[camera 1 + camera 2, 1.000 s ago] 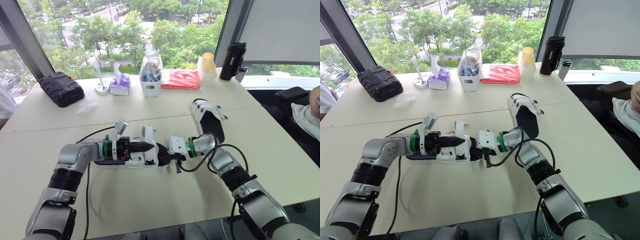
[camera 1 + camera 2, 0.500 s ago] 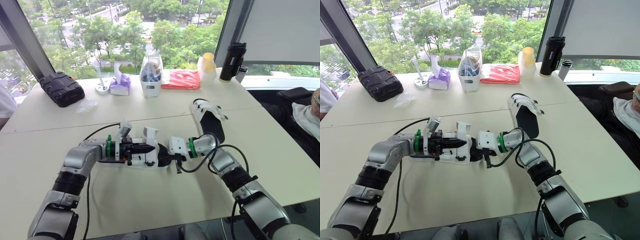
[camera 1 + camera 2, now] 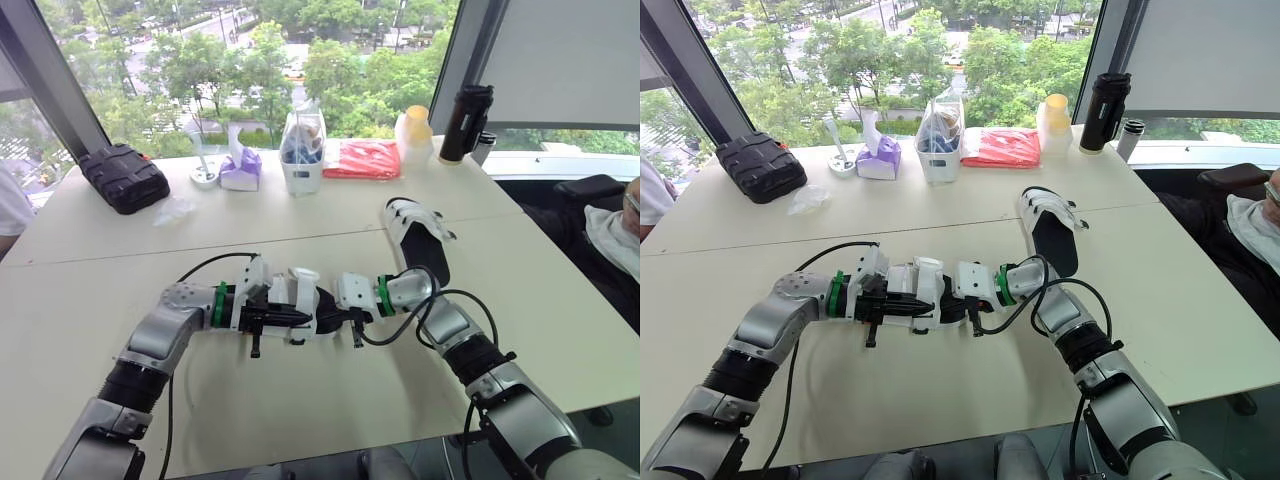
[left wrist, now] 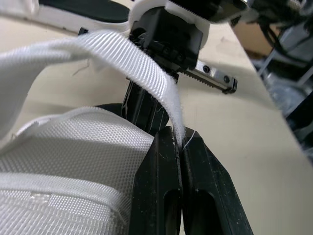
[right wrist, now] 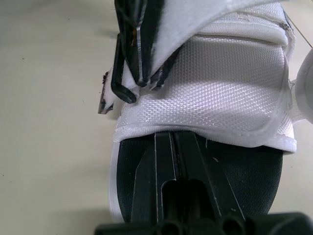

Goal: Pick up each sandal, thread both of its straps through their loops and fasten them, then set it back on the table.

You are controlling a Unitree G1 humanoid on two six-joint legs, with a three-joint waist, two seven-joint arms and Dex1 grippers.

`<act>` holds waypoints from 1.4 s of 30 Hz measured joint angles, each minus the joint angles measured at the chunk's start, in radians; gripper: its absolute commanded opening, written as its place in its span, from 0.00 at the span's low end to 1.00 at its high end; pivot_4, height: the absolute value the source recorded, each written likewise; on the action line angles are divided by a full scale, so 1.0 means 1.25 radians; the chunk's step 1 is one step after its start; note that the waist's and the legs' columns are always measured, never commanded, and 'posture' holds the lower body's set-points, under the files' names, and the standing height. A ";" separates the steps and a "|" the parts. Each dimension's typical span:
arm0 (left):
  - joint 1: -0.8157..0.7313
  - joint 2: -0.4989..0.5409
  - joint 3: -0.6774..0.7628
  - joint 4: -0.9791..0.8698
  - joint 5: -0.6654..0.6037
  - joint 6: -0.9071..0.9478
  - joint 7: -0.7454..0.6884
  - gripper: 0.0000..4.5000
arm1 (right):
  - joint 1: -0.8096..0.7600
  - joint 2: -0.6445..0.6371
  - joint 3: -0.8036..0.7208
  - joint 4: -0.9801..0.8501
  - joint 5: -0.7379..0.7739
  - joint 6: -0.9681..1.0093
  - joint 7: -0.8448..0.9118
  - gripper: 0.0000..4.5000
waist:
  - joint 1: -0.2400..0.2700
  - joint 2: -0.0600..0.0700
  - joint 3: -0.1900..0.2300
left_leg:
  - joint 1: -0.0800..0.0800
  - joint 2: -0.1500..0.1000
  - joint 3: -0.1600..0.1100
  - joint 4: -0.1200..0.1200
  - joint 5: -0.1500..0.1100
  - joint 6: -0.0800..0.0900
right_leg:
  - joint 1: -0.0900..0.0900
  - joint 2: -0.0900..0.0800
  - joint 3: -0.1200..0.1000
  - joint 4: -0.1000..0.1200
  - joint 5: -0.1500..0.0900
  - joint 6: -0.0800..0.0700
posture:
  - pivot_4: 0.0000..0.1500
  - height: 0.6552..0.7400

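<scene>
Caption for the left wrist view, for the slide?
Left gripper pinches the end of the white strap above the sandal mesh.

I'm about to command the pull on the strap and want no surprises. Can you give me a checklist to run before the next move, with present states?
1. Tip of the strap pinched in the left jaws: ok, they are shut on it.
2. Right jaws shut on the sandal at its footbed end: no, they only rest on it.
3. Strap passed through its loop: cannot tell.
4. Sandal lifted off the table: cannot tell.
5. Second sandal lying apart from the held one: ok.
</scene>
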 measured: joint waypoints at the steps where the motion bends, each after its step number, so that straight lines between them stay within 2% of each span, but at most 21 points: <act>1: 0.003 0.000 -0.001 -0.001 0.008 -0.020 0.001 0.01 | 0.000 0.000 0.000 0.000 0.000 0.000 0.000 0.00 | 0.000 0.000 0.000 | 0.000 0.000 0.000 0.000 0.000 0.000 | 0.000 0.000 0.000 0.000 0.000 0.000 | 1.00 1.00; 3: 0.009 -0.001 -0.001 -0.002 0.016 -0.046 0.005 0.01 | 0.000 0.000 0.000 0.000 0.000 0.000 0.000 0.00 | 0.000 0.000 0.000 | 0.000 0.000 0.000 0.000 0.000 0.000 | 0.000 0.000 0.000 0.000 0.000 0.000 | 1.00 1.00; 6: 0.010 -0.001 -0.001 -0.005 0.014 -0.039 0.009 0.21 | -0.001 0.000 0.000 0.000 -0.001 0.000 -0.001 0.00 | 0.000 0.000 0.000 | 0.000 0.000 0.000 0.000 0.000 0.000 | 0.000 0.000 0.000 0.000 0.000 0.000 | 1.00 1.00; 13: 0.041 0.029 0.034 -0.081 -0.039 0.036 0.023 0.98 | -0.004 0.002 0.001 0.002 -0.001 -0.001 -0.003 0.00 | -0.001 0.000 0.000 | 0.000 0.001 0.000 0.000 0.000 0.000 | 0.000 0.000 0.000 0.000 0.000 0.000 | 1.00 1.00; 19: 0.102 0.128 0.162 -0.199 -0.141 0.149 0.037 0.99 | -0.005 0.004 0.002 0.006 -0.001 -0.007 -0.002 0.00 | -0.002 0.000 0.001 | 0.000 0.001 0.000 0.000 0.000 0.001 | -0.001 0.001 -0.001 0.000 -0.001 -0.001 | 1.00 1.00; 26: 0.270 0.209 0.172 -0.285 -0.156 0.150 -0.002 0.99 | -0.007 0.004 0.003 0.009 -0.001 -0.014 -0.002 0.00 | -0.002 0.000 0.001 | 0.000 0.002 0.000 -0.001 -0.001 0.001 | -0.001 0.001 -0.001 0.000 -0.002 -0.004 | 1.00 1.00; 30: 0.288 0.163 0.146 -0.279 -0.110 0.087 0.030 0.99 | -0.009 0.003 0.003 0.016 -0.003 -0.015 -0.005 0.00 | 0.000 0.000 0.001 | 0.000 0.002 0.000 -0.001 -0.001 0.001 | 0.000 0.001 -0.001 0.000 -0.003 -0.005 | 1.00 1.00; 36: 0.291 0.078 0.091 -0.187 -0.025 -0.027 0.077 0.99 | -0.004 0.005 0.004 0.013 -0.004 -0.020 -0.007 0.00 | 0.000 0.000 0.001 | 0.000 0.002 0.000 -0.001 -0.001 0.001 | -0.001 0.001 -0.001 0.000 -0.003 -0.005 | 1.00 1.00; 42: 0.266 0.039 0.047 -0.138 0.000 -0.043 0.085 0.99 | -0.003 0.001 0.004 0.012 -0.005 -0.020 -0.007 0.00 | 0.000 0.000 0.001 | 0.000 0.002 0.000 -0.001 -0.001 0.001 | 0.000 0.001 -0.001 0.000 -0.003 -0.005 | 1.00 1.00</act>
